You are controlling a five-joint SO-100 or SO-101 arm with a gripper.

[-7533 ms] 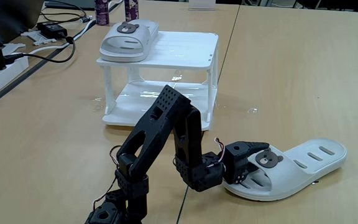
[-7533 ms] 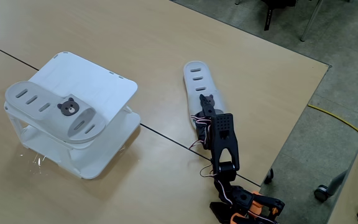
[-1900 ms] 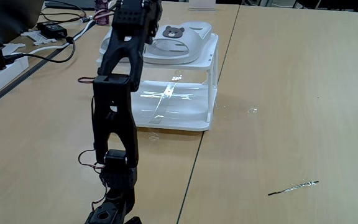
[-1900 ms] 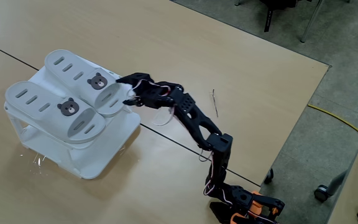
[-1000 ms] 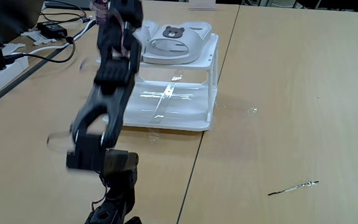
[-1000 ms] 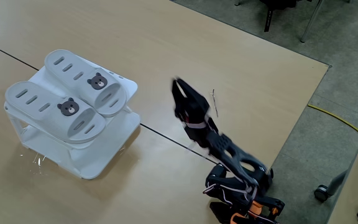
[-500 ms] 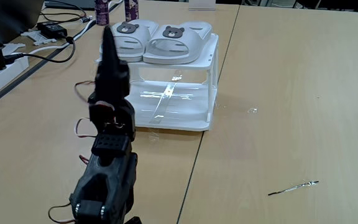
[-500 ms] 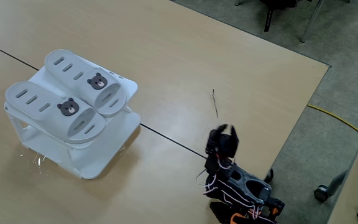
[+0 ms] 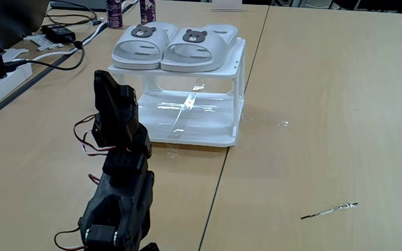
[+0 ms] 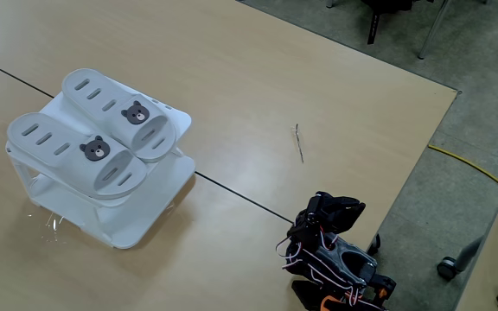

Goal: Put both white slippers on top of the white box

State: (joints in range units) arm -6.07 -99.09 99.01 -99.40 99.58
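Nearest, the arm (image 9: 121, 174) is folded over its base, and the jaws are closed on nothing. Well beyond it on the counter (image 9: 326, 104), both slippers (image 9: 176, 45) lie side by side on the box (image 9: 208, 70), so no move appears left.

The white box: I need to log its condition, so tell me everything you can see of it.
The white box is a square, white, plastic-looking rack with two tiers: a flat top, thin corner posts and a glossy lower shelf catching reflections. It stands upright on the wooden table. Both white slippers lie side by side on its top, bear badges up. The gripper is folded back near the arm's base, well apart from it.
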